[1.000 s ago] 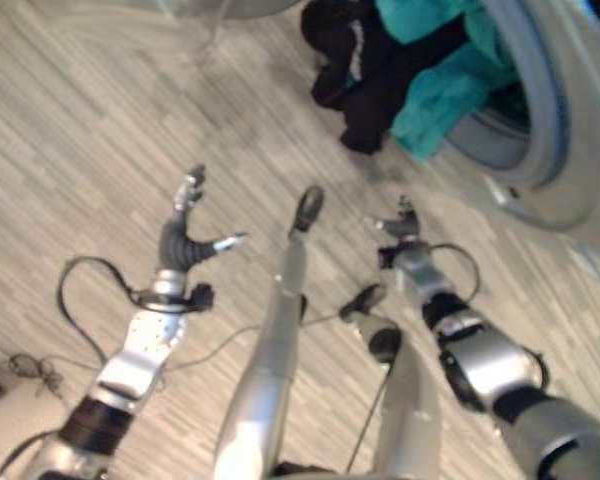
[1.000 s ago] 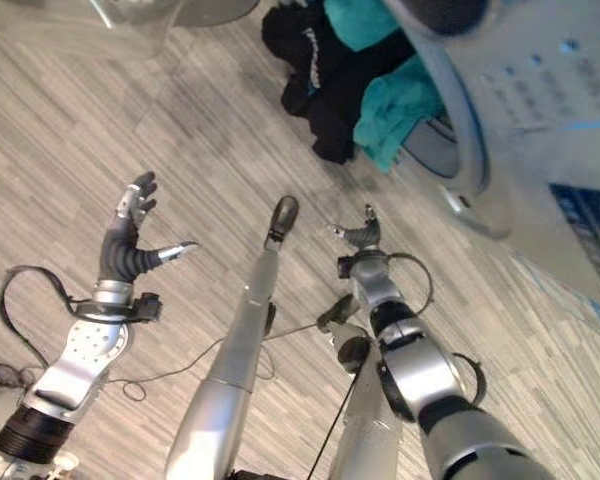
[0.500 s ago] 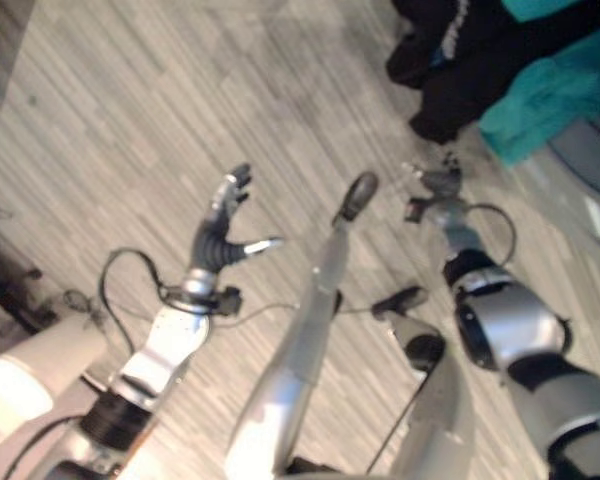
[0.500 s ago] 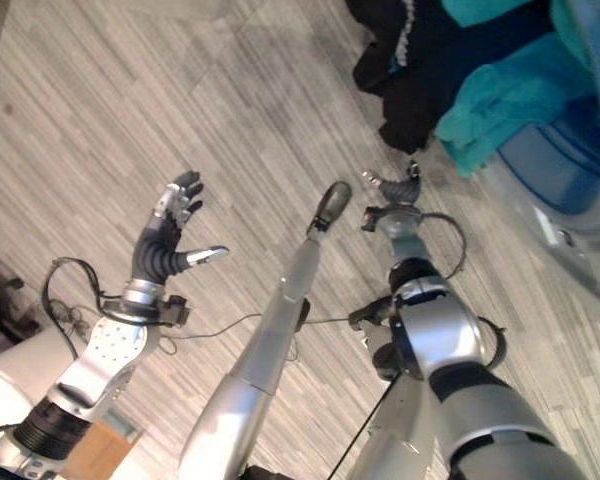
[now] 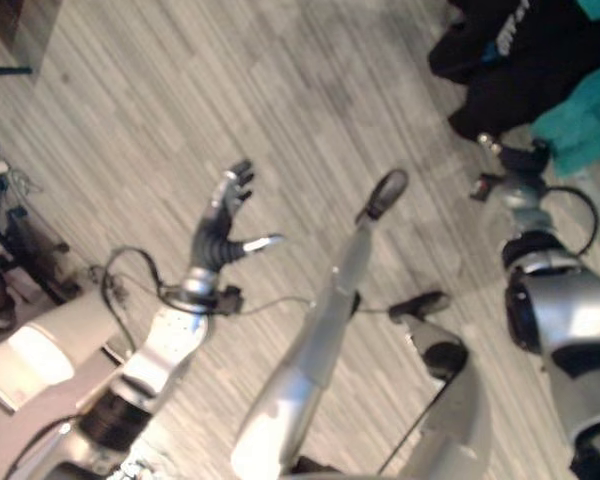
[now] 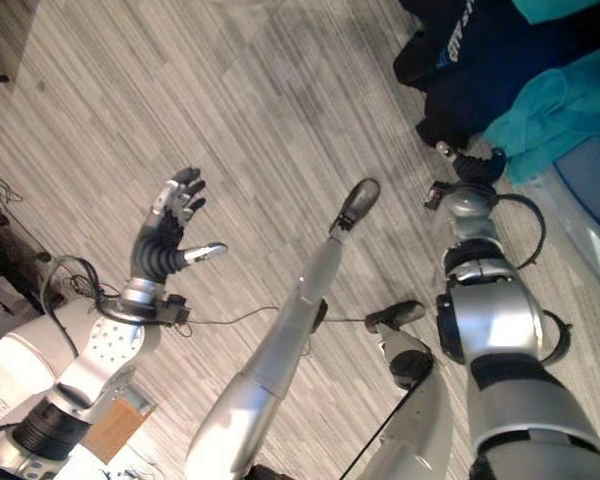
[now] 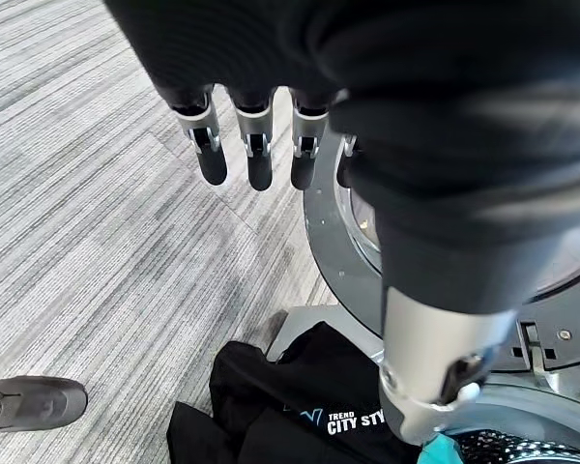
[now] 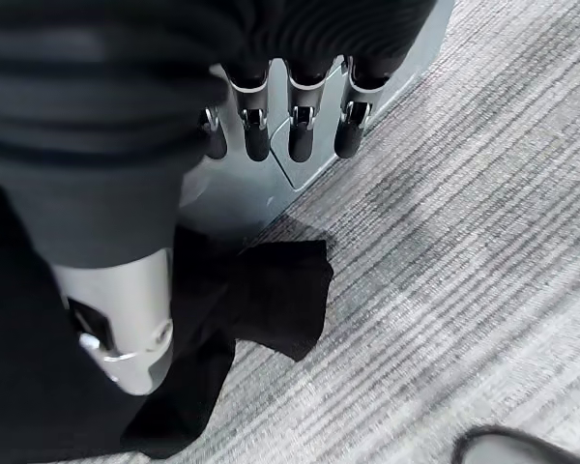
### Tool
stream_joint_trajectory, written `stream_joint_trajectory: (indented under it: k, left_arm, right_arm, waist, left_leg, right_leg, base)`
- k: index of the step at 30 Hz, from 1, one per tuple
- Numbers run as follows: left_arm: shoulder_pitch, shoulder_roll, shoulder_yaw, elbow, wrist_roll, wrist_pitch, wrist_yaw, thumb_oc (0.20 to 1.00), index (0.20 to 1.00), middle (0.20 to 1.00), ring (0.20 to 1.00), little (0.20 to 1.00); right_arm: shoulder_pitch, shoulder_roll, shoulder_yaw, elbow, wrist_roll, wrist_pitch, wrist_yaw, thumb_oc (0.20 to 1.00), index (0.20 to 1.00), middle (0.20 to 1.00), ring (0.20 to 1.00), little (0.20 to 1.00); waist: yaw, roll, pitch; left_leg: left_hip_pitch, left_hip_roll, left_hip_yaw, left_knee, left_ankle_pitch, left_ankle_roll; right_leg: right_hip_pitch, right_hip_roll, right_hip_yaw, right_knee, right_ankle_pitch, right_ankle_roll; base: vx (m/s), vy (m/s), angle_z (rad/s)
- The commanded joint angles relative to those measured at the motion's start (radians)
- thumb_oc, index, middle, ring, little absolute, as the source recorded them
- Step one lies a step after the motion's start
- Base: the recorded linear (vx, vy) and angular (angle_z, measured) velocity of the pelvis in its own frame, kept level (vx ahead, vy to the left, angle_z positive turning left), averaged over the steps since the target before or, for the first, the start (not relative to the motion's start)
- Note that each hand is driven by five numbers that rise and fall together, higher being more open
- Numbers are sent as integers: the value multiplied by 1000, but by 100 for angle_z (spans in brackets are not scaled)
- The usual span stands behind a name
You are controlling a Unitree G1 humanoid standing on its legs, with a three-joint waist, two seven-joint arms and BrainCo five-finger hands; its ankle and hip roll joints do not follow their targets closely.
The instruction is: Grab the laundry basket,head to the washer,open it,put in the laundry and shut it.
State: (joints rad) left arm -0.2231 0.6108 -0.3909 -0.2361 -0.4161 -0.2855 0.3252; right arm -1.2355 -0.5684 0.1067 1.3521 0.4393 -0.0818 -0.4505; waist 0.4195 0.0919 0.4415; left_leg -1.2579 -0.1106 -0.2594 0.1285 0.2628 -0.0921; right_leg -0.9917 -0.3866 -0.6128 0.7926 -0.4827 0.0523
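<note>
The left robot hand (image 6: pixel 167 232) is raised over the grey wood-grain plank floor (image 6: pixel 260 130), fingers straight and spread wide, thumb out to the side, holding nothing. The right robot hand (image 6: pixel 467 166) has its fingers straight and relaxed too, empty, just beside black clothing (image 6: pixel 470 70) hanging out of the washer's opening. Right beside the right robot hand, too, is a crumpled teal cloth (image 6: pixel 565 105), touching the black clothing. In the left wrist view, the round grey-rimmed washer door (image 7: pixel 340 208) stands beyond the fingertips (image 7: pixel 259 172), with the black garment below it.
</note>
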Motion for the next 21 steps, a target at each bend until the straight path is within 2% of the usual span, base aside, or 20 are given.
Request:
stream_joint_trajectory:
  k: [1,6,11,21]
  left_arm:
    - [14,-55,5,-25,-39,-69,-10,1000,1000,1000,1000,1000]
    - [14,-57,5,-33,-67,-74,-23,1000,1000,1000,1000,1000]
    - [5,-58,-6,-29,-103,-71,-37,1000,1000,1000,1000,1000]
    - [18,-33,-8,-33,-131,-64,-49,1000,1000,1000,1000,1000]
  right_arm:
    - [30,-29,43,-11,41,-23,10,1000,1000,1000,1000,1000]
    - [-19,-38,80,-18,39,-30,25,1000,1000,1000,1000,1000]
    - [-122,-40,125,-48,41,-48,32,1000,1000,1000,1000,1000]
    - [-230,-89,171,-58,46,-58,11,1000,1000,1000,1000,1000]
  waist:
    - [12,65,-10]
    - [22,65,-14]
    - [50,68,-27]
    - [70,55,-49]
  left_leg:
    - [-58,5,155,127,-204,46]
    - [-88,-5,157,145,-210,50]
    - [-121,-24,164,161,-218,58]
    - [-149,-42,161,203,-232,60]
  right_leg:
    - [-38,-2,26,-43,76,80]
    - [-58,-14,22,-27,72,88]
    - [-66,-30,6,-22,71,99]
    - [-71,-44,-1,15,54,89]
  base:
    - [19,26,4]
    - [27,21,4]
    - [34,30,6]
    - [15,13,4]
